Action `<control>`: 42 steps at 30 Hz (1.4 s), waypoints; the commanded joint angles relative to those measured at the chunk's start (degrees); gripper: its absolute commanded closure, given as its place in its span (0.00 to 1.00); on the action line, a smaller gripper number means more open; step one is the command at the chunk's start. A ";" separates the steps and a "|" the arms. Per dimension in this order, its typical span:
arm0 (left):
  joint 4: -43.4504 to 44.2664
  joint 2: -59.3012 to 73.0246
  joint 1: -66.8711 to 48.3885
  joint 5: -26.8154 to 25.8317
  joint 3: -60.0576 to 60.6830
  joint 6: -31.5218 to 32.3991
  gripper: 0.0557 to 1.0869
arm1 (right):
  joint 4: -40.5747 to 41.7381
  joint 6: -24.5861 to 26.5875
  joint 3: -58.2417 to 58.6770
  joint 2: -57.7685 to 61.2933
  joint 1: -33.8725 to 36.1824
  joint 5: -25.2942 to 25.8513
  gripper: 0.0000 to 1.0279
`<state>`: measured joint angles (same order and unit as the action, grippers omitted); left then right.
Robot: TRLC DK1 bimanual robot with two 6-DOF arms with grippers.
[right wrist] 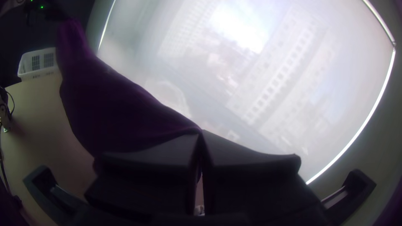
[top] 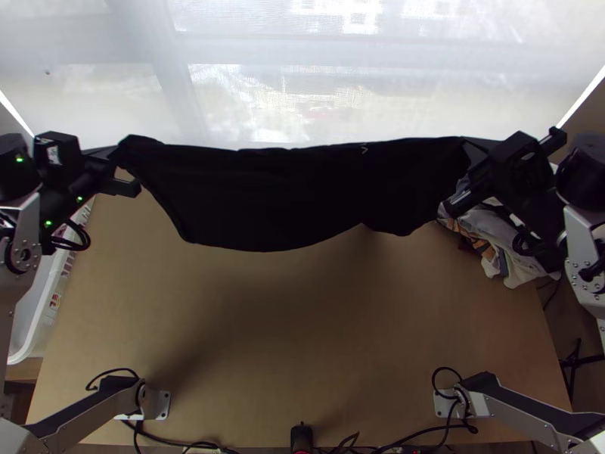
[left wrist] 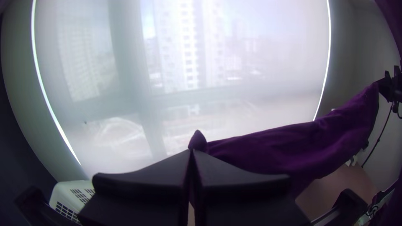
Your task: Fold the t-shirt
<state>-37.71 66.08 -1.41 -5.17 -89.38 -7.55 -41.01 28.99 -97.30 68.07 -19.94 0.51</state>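
Note:
In the top view the black t-shirt (top: 295, 193) hangs stretched between the two grippers, above the table, its lower edge sagging unevenly. My left gripper (top: 119, 151) is shut on its upper left corner, and my right gripper (top: 470, 144) on its upper right corner. The left wrist view has the cloth (left wrist: 289, 146) looking purple, a small tip of it poking up at the closed fingertips of the left gripper (left wrist: 192, 150). From the right wrist, the cloth (right wrist: 113, 104) runs from the right gripper (right wrist: 201, 133) toward the other arm.
A pale bundle of cloth (top: 503, 242) lies at the table's right side, below the right gripper. A white basket (top: 38, 303) stands along the left edge. Bare wooden table (top: 302, 325) lies in front of the hanging shirt, with cables at the near edge. A bright window is behind.

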 commanded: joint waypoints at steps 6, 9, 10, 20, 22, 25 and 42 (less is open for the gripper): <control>-3.59 -5.44 4.75 0.34 -17.75 -0.09 0.96 | 2.52 -0.43 -16.96 2.06 -5.37 2.21 0.98; -4.74 -7.29 6.33 0.60 -20.30 -0.18 0.96 | 2.52 -0.43 -19.42 1.71 -6.51 2.47 0.98; -5.26 -8.08 6.42 0.60 -20.57 -0.27 0.96 | 1.55 -0.43 -20.30 1.62 -7.30 2.47 0.98; -12.12 -18.98 6.42 0.51 -21.09 -2.64 0.96 | -5.83 -1.22 -20.83 -5.06 -12.66 3.71 0.98; -14.93 -20.91 6.33 0.07 -20.92 -3.17 0.96 | -8.64 -2.10 -20.83 -6.73 -12.66 3.71 0.98; -19.85 -23.90 6.33 -2.48 -19.86 -3.79 0.97 | -14.00 -4.30 -19.77 -9.80 -12.66 3.62 0.98; -31.81 -31.98 16.35 -23.22 4.04 -6.42 0.97 | -17.87 -14.84 10.72 -22.72 -13.28 -0.34 0.97</control>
<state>-69.93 34.48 11.55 -22.55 -99.13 -13.17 -64.64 16.97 -102.15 48.64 -33.04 1.93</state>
